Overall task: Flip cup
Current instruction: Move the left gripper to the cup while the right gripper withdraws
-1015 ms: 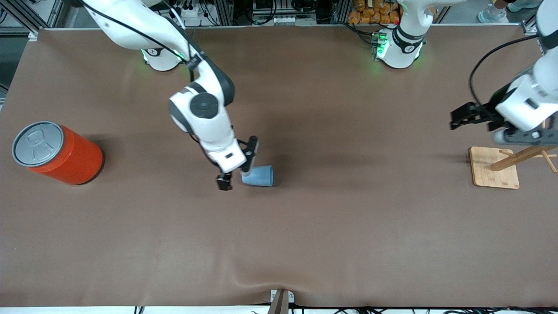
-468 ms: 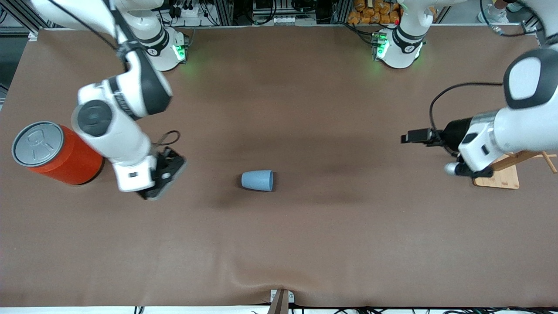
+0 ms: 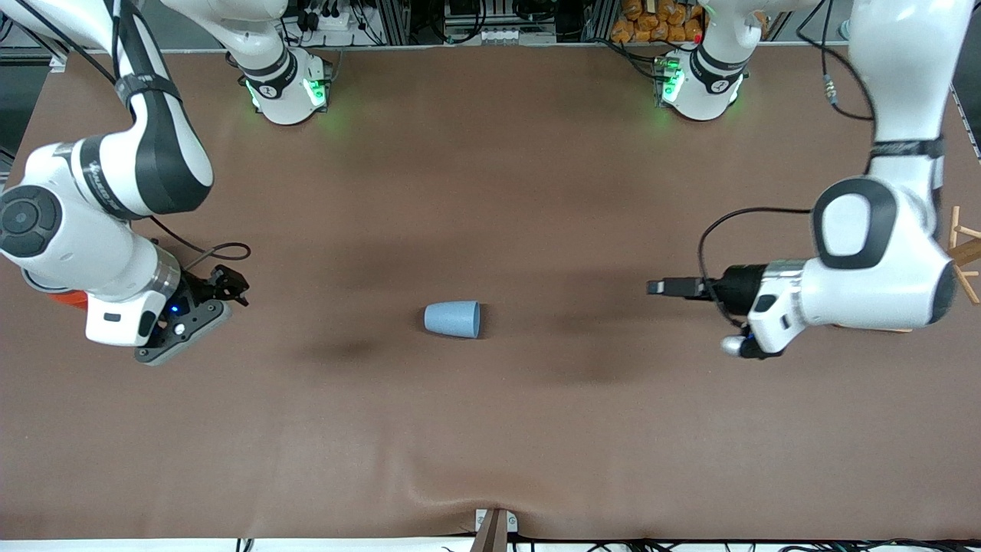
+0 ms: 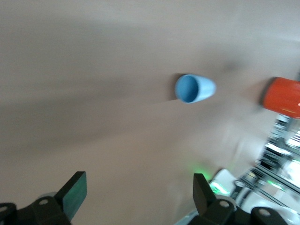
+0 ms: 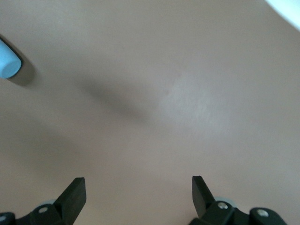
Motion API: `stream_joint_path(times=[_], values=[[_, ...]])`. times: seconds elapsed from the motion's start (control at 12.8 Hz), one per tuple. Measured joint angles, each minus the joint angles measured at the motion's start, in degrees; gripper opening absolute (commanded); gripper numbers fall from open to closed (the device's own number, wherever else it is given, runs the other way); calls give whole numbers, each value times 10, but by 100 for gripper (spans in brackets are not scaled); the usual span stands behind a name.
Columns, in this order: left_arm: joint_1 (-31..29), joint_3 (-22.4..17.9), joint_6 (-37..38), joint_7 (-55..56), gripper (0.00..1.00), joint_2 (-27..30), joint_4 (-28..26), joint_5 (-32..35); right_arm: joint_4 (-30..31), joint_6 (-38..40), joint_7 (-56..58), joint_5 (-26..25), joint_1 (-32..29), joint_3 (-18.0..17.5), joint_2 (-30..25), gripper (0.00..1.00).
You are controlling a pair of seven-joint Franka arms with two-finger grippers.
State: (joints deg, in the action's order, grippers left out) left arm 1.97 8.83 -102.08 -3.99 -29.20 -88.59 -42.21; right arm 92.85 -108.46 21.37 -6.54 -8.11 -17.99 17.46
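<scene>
the small light-blue tapered plastic cup [image 3: 453, 318] lies on its side mid-table, free to grasp. the left gripper [image 4: 139, 194] and right gripper [image 5: 138, 193], both spread wide (empty), hover toward their own table ends.

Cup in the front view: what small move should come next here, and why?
Probably the left gripper should move in toward the cup. The cup lies on its side, untouched, its mouth facing the left arm's end of the table; that gripper is open and aimed at it. The right gripper, open, sits by the orange can.
</scene>
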Motion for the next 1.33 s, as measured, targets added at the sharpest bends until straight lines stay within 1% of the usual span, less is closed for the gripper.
stream_joint_path(times=[0.16, 0.31, 0.47, 0.55, 0.7, 0.86, 1.01, 1.17, 1.33], values=[[13, 11, -32, -46, 100, -46, 0, -69, 3, 25, -29, 0, -6, 0, -18, 100], [36, 16, -70, -70, 100, -79, 3, -94, 17, 36, -43, 10, -34, 1, -34, 100], [58, 16, -91, -84, 100, -95, 12, -124, 22, 69, -89, 20, -59, 1, -40, 100], [71, 16, -103, -97, 100, -104, 16, -148, 22, 85, -116, 22, -61, 1, -44, 100], [100, 17, -146, -134, 100, -124, 18, -186, 23, 104, -157, 36, -56, -6, -57, 100], [125, 17, -180, -178, 100, -149, 22, -210, 23, 107, -190, 43, -39, -12, -71, 100], [139, 17, -190, -206, 100, -171, 31, -246, 23, 110, -212, 43, -23, -13, -86, 100], [155, 17, -209, -243, 100, -188, 35, -292, 14, 110, -214, 43, -21, -11, -98, 100], [173, 17, -227, -262, 100, -210, 53, -312, -9, 111, -214, 43, -26, -8, -99, 100]])
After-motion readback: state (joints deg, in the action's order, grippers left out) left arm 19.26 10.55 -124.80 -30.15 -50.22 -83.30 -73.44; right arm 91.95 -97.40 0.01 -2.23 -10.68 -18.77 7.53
